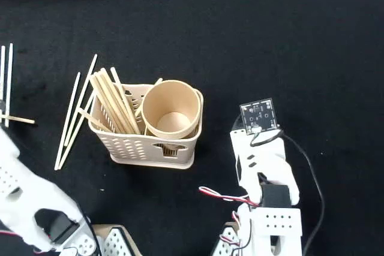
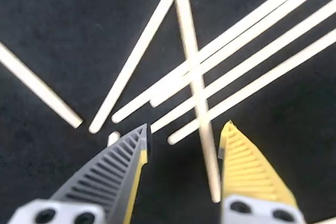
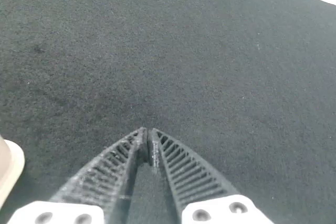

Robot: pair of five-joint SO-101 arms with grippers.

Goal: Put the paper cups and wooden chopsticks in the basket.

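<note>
Left gripper (image 2: 187,127): jaws stood apart, straddling one chopstick (image 2: 197,87) lying flat on the table (image 1: 288,46).
Loose chopsticks (image 1: 75,112): lay on the table just left of the basket (image 1: 150,148).
Basket: mid-table; held a chopstick bundle (image 1: 114,103) and a paper cup (image 1: 171,112).
Right gripper (image 3: 149,132): jaws closed on nothing, right of the basket.
Handling: the chopstick was judged light, stiff, smooth and prone to roll; best pinched mid-length.

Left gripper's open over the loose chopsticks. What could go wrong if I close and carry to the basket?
1. The loose chopsticks under the left gripper cross and overlap, so closing may catch several or pinch one off-centre.
2. The basket already holds a paper cup and leaning chopsticks; a careless drop might knock some out.
</note>
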